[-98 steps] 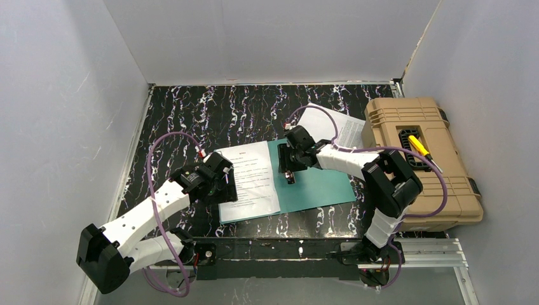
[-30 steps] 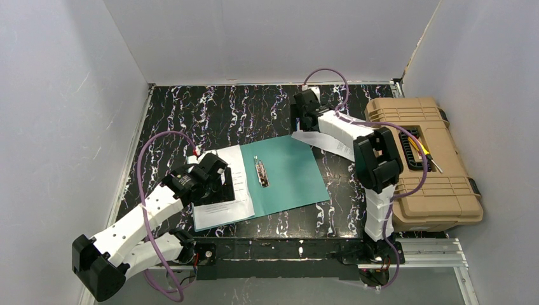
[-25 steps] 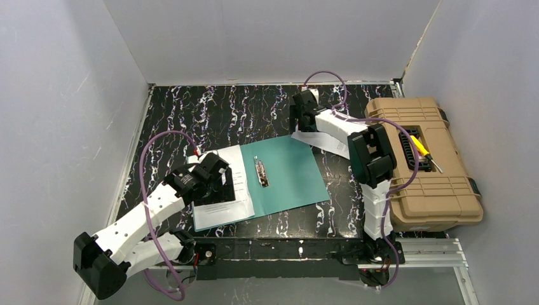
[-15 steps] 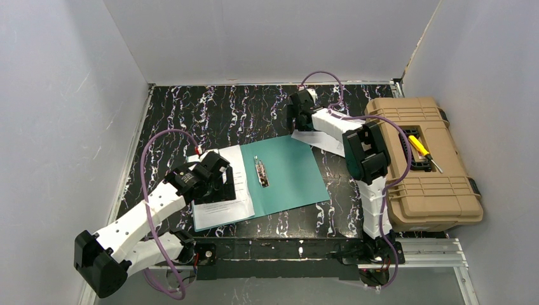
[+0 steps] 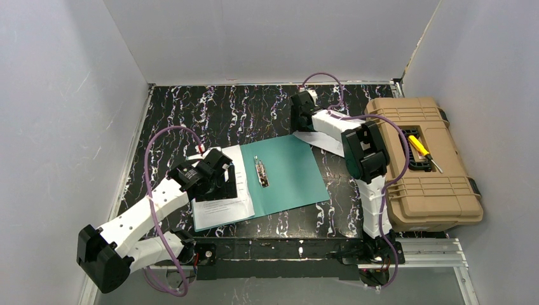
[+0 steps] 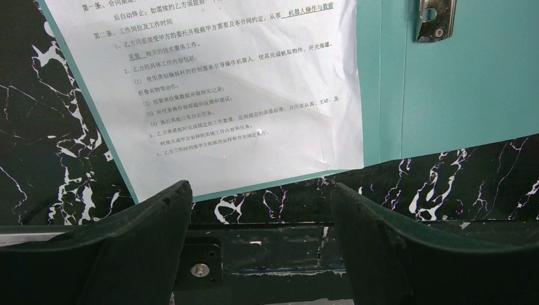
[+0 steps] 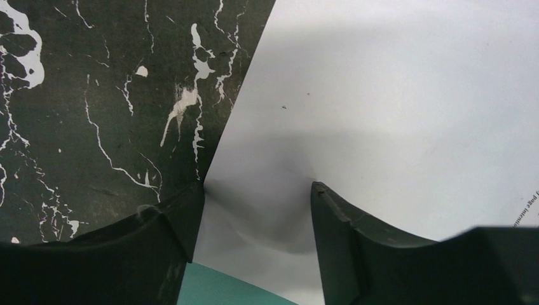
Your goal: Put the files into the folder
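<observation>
Right wrist view: loose sheet (image 7: 394,95) of the files, white, thin and limp, lying on the bench (image 7: 95,95) at the far corner of the folder (image 5: 289,175). It probably creases and slides easily and is best taken at its edge. Right gripper (image 7: 256,189): jaws part open, tips pressed on that edge, paper humped between them, not yet pinched. The folder is teal and open flat, with a metal clip (image 6: 435,19) on its spine and a second sheet (image 6: 241,95) on its left flap. Left gripper (image 6: 259,186): jaws wide, empty, over that sheet's near edge. Tan toolbox (image 5: 426,171) at right.
</observation>
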